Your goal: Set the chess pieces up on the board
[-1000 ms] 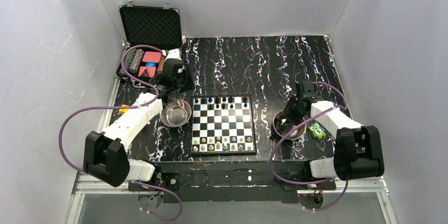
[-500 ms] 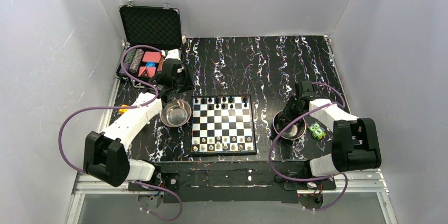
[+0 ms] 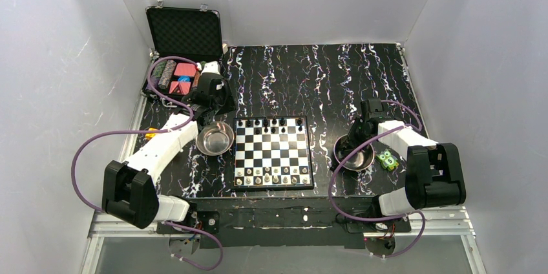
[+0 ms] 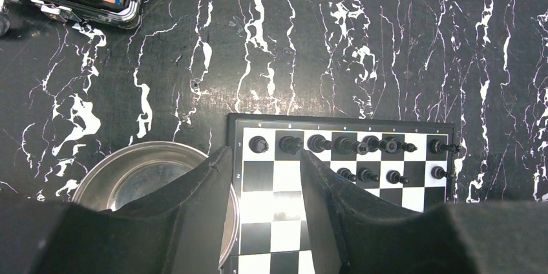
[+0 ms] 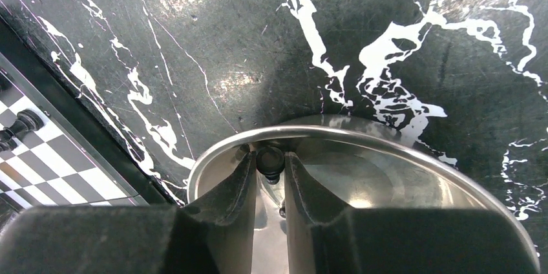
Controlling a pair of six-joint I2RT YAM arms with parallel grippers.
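The right gripper sits inside the steel bowl just right of the board. Its fingers are set narrow on a small black piece close under the bowl's rim. The pads look to touch the piece on both sides, so I judge it held (lifted or not, I cannot tell). The piece shows its round head end-on to the wrist camera, so which way its long axis leans is unclear.

Its home lies to the left, toward the board's far edge, where the black pieces stand. The second black row has bare squares, so the carry would go left over the board's rim. The right arm is much the nearer to this piece. The left gripper hangs wide and empty over the board's left edge, beside another bowl.

The overhead view shows pale pieces along the board's near edge but hides the grasp. Only the right wrist view shows it.
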